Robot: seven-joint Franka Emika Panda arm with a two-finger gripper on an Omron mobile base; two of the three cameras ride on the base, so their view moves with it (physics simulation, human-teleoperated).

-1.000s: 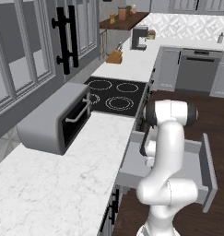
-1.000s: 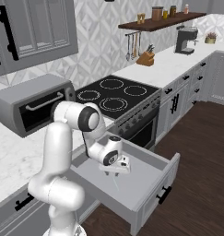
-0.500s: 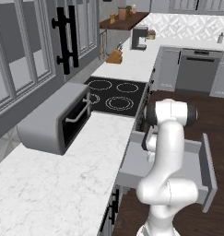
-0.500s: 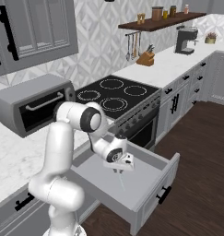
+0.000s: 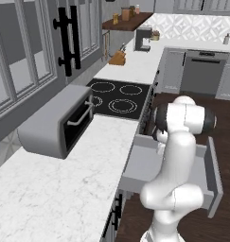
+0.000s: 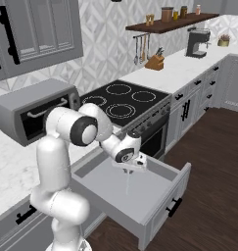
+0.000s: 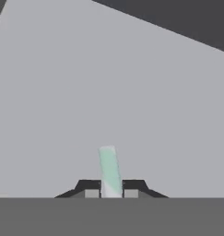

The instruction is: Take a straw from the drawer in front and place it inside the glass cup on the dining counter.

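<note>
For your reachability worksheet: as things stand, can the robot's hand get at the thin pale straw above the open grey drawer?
Apparently yes: the hand is raised above the open grey drawer, and its fingertips look shut on the thin pale straw. Nothing stands in the way.

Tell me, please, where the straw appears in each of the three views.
Left base view: I cannot find it; the arm stands in front of the drawer.
Right base view: the straw hangs below the pincer, over the drawer's inside.
Hand view: bottom centre, between the fingertips.
Shared landmark: the drawer.
</note>
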